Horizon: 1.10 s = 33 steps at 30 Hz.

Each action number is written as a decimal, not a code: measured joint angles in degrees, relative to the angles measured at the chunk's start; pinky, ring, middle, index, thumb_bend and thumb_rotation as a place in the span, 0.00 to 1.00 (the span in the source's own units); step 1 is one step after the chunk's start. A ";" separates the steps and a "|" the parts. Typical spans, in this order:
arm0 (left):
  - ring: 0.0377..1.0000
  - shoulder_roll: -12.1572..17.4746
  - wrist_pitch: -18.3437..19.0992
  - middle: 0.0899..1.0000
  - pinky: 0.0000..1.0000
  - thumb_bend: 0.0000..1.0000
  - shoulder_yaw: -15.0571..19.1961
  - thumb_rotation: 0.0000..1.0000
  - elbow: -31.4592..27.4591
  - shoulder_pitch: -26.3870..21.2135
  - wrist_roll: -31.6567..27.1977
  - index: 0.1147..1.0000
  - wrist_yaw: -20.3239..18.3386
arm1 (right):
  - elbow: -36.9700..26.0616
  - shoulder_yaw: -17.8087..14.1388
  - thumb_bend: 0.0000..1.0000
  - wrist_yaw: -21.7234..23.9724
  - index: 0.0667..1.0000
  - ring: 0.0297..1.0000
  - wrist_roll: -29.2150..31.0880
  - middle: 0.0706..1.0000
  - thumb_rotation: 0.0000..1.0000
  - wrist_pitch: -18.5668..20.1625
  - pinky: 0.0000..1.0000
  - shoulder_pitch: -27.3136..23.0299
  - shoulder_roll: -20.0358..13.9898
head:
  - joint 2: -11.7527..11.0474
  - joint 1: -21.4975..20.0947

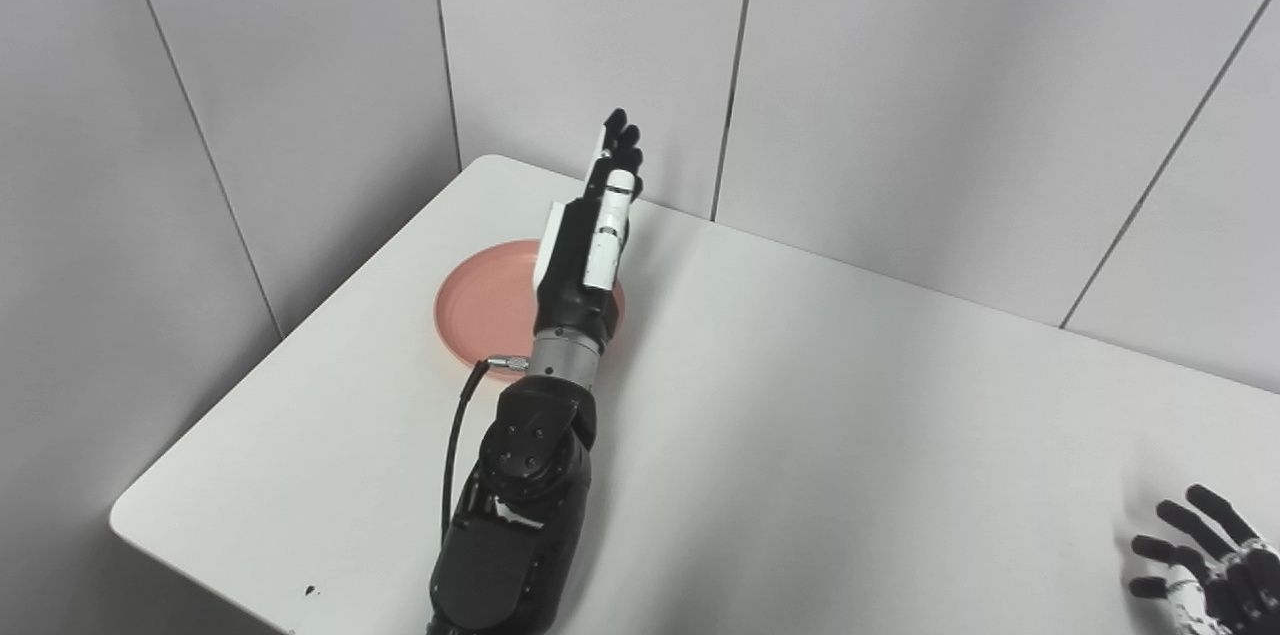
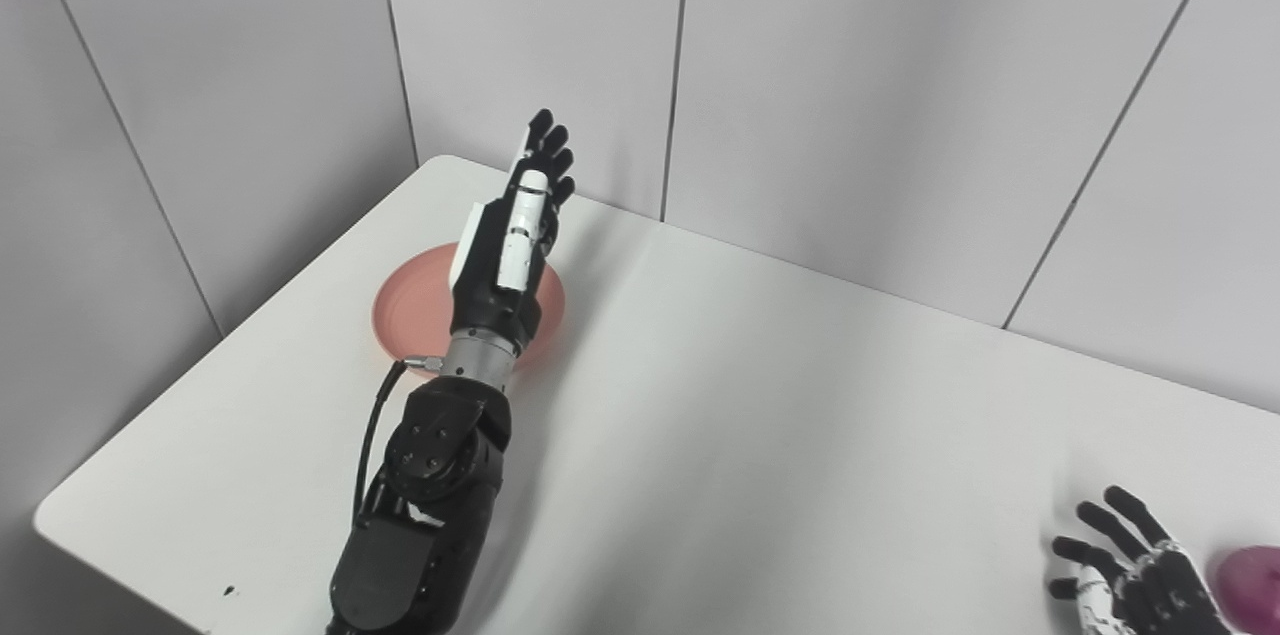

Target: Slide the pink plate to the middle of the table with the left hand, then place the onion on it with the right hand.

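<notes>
The left robot hand [image 1: 590, 235] is reaching out over the pink plate [image 1: 480, 310], its fingers [image 1: 620, 140] stretched straight and close together, pointing toward the far corner of the white tabletop [image 1: 820, 415]; it is gripping nothing, and whether its palm is touching the plate cannot be told. The pink plate is lying near the far left part of the tabletop, close to the left edge and partly hidden behind the wrist and forearm. The right robot hand [image 2: 1130, 570] is resting low at the near right corner of the view, fingers spread apart and empty. A purple onion [image 2: 1250, 585] is showing only in the right eye view, cut off by the frame edge, just beside the right robot hand and well apart from the plate.
</notes>
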 measured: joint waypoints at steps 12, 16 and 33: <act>1.00 3.17 -1.70 1.00 1.00 0.36 5.35 1.00 -1.32 -1.68 0.62 0.99 4.31 | 0.10 -0.21 0.45 0.32 0.76 0.48 0.08 0.68 0.00 -0.02 0.36 0.01 -0.21 | 0.00 0.35; 1.00 3.81 -2.81 1.00 1.00 0.38 7.44 1.00 -1.01 -1.88 0.57 0.99 6.14 | 0.10 -0.23 0.45 0.29 0.75 0.47 0.08 0.66 0.00 -0.02 0.36 0.01 -0.18 | 0.09 0.53; 1.00 7.03 -2.80 1.00 1.00 0.39 12.73 1.00 0.11 -2.67 0.28 1.00 10.67 | 1.37 -0.30 0.45 0.46 0.78 0.48 0.48 0.70 0.00 -1.21 0.36 -0.50 -0.92 | -1.05 1.32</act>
